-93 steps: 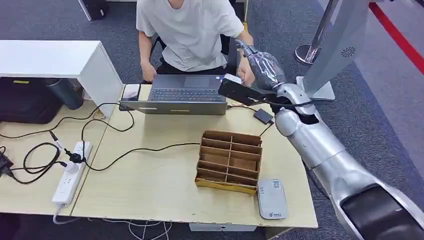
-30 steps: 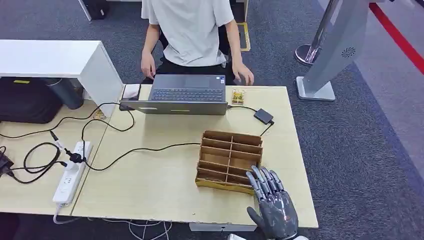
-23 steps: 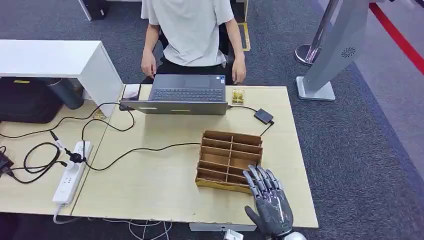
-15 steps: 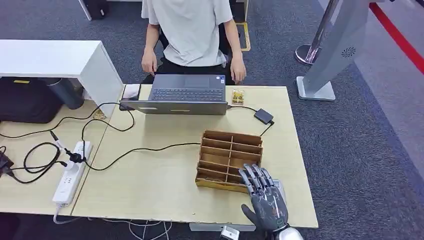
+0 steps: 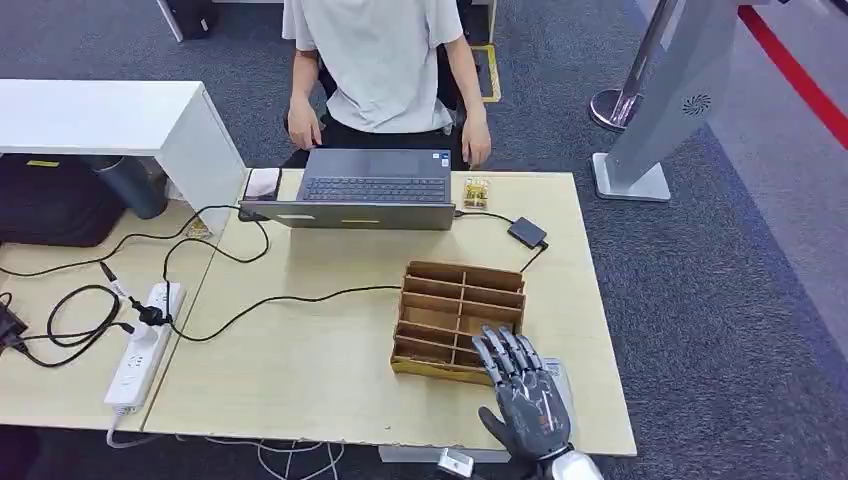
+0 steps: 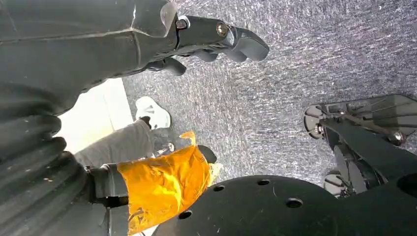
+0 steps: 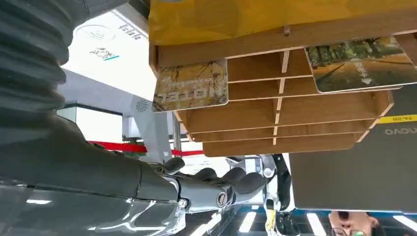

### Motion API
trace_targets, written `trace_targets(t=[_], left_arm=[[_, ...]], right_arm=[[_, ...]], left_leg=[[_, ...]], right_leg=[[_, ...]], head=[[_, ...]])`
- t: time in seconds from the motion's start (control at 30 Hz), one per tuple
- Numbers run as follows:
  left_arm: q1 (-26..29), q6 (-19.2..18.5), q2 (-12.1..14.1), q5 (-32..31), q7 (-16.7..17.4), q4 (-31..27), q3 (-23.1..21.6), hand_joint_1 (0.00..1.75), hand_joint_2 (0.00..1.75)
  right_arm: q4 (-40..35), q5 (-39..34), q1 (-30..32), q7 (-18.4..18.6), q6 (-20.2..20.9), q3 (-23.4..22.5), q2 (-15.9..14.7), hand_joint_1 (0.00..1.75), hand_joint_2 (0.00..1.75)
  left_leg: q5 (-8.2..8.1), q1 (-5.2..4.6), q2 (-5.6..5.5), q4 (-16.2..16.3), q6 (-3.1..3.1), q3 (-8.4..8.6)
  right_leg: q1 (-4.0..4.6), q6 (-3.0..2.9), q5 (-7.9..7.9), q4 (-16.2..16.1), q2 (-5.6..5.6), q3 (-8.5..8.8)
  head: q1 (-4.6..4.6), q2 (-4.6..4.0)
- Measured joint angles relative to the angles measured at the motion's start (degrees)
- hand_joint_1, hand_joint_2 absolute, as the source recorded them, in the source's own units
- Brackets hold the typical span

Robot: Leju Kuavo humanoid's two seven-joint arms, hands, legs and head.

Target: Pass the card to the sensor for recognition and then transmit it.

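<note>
Nearby, card in organizer, right hand beside

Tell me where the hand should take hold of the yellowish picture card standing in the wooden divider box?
Probably its free edge, from above. The yellowish picture card stands upright in a slot of the wooden divider box, so only that edge pokes out; the right hand hovering there could pinch its two flat faces.
</note>
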Motion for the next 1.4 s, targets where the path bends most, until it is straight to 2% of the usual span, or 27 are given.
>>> trace_targets(t=[0.77,1.07,1.4], left_arm=[[-0.06,-0.35,0.17,-1.09,-0.02,0.0,-0.07,0.0,1.75],[-0.05,-0.39,0.39,-1.07,-0.02,-0.02,-0.07,0.0,1.75],[-0.05,-0.13,0.39,-0.72,0.0,0.0,-0.07,0.0,1.75]], right_arm=[[2.62,-0.31,-4.46,0.17,1.91,-1.05,0.96,0.0,1.75],[-0.63,-0.13,-4.85,0.65,1.91,-3.85,-0.22,0.0,1.75],[-3.1,0.28,-3.37,0.07,3.13,-3.98,-0.68,0.0,1.75]], left_leg=[[0.02,0.0,0.0,0.0,-0.02,0.02],[0.02,-0.01,0.0,0.0,-0.03,0.02],[0.02,0.0,0.0,0.0,-0.03,0.02]], right_leg=[[0.0,0.0,0.0,0.0,0.0,0.0],[0.0,0.0,0.0,0.0,0.01,0.0],[0.0,0.0,0.0,0.0,0.01,-0.01]], head=[[0.0,0.0],[0.0,0.0],[0.0,0.0]])
